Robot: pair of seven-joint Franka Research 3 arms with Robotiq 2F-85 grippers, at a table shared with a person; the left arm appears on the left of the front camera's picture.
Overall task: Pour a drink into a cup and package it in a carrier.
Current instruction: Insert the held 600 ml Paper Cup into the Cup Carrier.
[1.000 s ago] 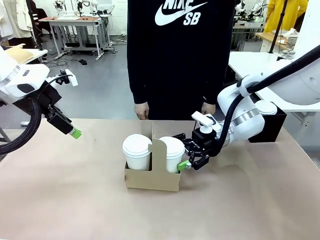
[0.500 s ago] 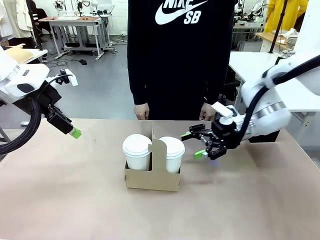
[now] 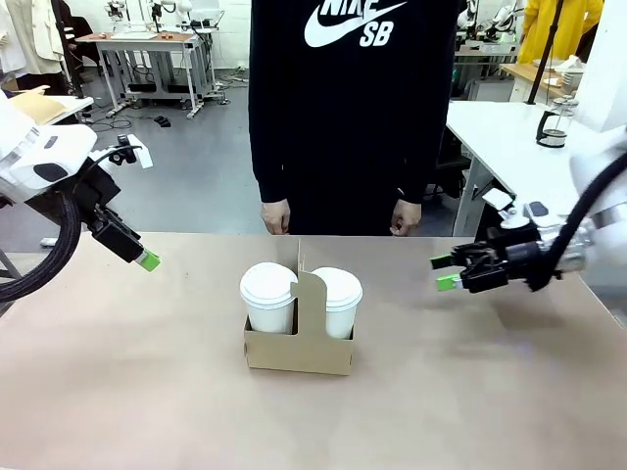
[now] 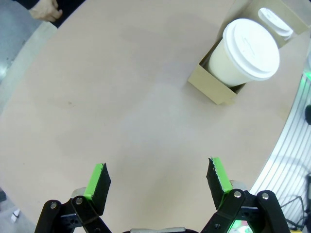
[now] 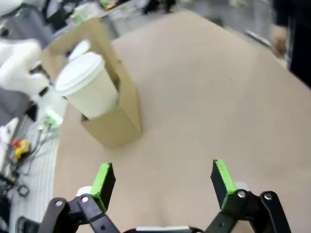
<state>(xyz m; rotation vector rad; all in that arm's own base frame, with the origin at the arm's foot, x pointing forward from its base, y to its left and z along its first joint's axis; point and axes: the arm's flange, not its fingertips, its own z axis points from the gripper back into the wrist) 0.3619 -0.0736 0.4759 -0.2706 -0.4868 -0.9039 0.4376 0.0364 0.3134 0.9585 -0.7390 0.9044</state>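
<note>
From my front camera the carrier's (image 3: 299,351) walls hid the lower halves of both cups (image 3: 268,297), and its handle tab covered part of the right one. I could not see inside either cup under the lids. My right wrist feed was motion-blurred, and the far cup (image 5: 79,49) sat mostly behind the handle tab there

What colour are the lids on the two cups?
White. The lids show best in the front view.
</note>
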